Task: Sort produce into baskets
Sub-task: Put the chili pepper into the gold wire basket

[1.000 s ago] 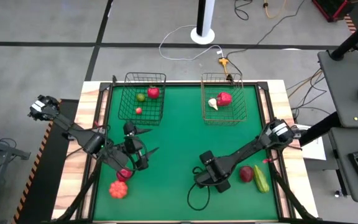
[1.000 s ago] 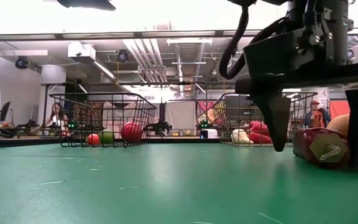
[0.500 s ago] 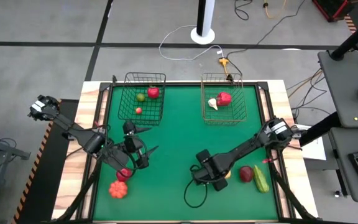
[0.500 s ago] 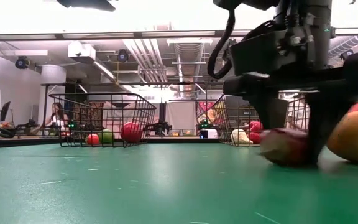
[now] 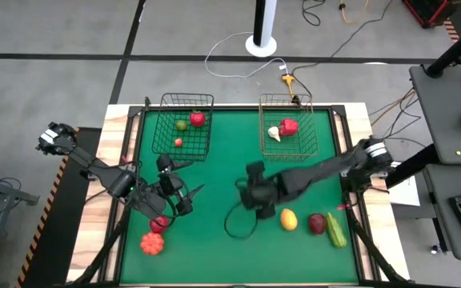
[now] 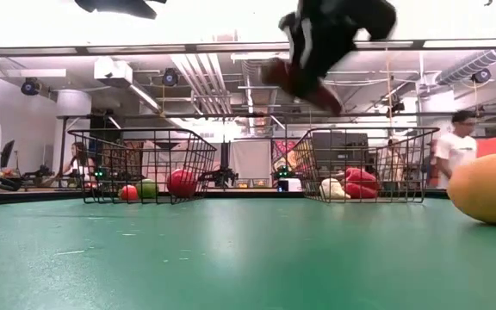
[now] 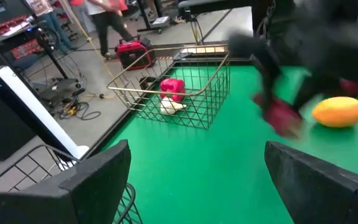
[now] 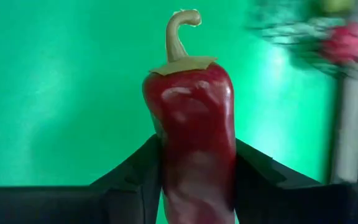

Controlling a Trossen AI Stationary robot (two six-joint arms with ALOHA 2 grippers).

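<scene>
My right gripper [image 5: 254, 196] is shut on a dark red chili pepper [image 8: 191, 118] with a tan stem, high above the table's middle; the low view shows the chili pepper [image 6: 304, 79] in the air. My left gripper [image 5: 189, 182] waits open at the left, just past a red fruit [image 5: 160, 225]. The black basket [image 5: 184, 124] at the far left holds red and green pieces. The copper basket [image 5: 288, 126] at the far right holds a white and a red piece. A yellow fruit [image 5: 289, 219] lies on the mat. My right gripper pinches the chili pepper's lower body [image 8: 194, 168] between its two fingers [image 8: 135, 171], one on each side. The pepper lies along the fingers, and its stem end [image 8: 180, 28] sticks out beyond the fingertips. It is lifted clear of the table.
A dark red piece [image 5: 317, 223] and a green cucumber [image 5: 336, 230] lie beside the yellow fruit at the near right. An orange-red tomato [image 5: 152, 243] sits near the left front corner. A black cable loop [image 5: 238, 224] hangs under the right arm. People stand in the room beyond.
My right gripper has shut on the chili pepper, which lay on the mat beside the yellow fruit. It has lifted the pepper clear and carried it up and toward the table's left and far side. The yellow fruit now lies uncovered.
</scene>
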